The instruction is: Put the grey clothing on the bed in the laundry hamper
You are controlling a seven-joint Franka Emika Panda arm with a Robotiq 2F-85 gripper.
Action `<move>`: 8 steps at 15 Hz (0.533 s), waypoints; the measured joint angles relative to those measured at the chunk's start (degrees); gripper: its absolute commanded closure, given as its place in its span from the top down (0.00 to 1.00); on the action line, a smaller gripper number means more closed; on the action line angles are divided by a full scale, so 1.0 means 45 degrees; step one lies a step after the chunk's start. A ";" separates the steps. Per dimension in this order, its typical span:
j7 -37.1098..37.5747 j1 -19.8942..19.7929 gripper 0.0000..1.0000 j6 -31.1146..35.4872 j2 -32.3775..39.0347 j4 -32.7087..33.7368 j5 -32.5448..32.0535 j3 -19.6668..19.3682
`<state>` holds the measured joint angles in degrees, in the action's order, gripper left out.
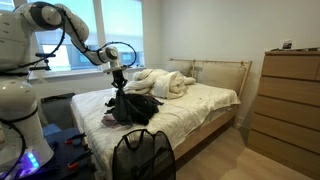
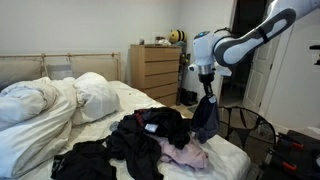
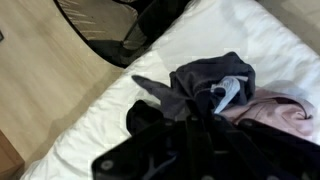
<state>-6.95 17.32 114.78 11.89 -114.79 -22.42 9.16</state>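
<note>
My gripper point(image 2: 205, 93) is shut on the grey clothing point(image 2: 205, 120) and holds it hanging above the bed's near edge; both exterior views show it point(image 1: 119, 98). In the wrist view the grey clothing point(image 3: 205, 80) bunches up from between my fingers point(image 3: 188, 118), with a white label showing. The black mesh laundry hamper point(image 1: 141, 155) stands on the floor at the foot of the bed. It also shows in an exterior view point(image 2: 243, 124) beside the bed and at the top of the wrist view point(image 3: 105, 22).
A pile of dark clothes point(image 2: 150, 135) and a pink garment point(image 2: 188, 155) lie on the white bed point(image 1: 200, 100). A rumpled duvet point(image 2: 50, 105) lies near the headboard. A wooden dresser point(image 1: 290, 95) stands by the wall.
</note>
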 measured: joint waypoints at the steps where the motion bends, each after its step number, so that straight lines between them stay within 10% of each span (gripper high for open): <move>1: 0.0172 0.0011 0.01 -0.0779 -0.0519 0.0202 -0.0004 0.0176; 8: 0.1900 -0.0072 0.01 -0.4528 -0.3675 0.0647 -0.0138 0.0699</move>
<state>1.60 17.00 94.41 -4.65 -111.88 -23.04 12.30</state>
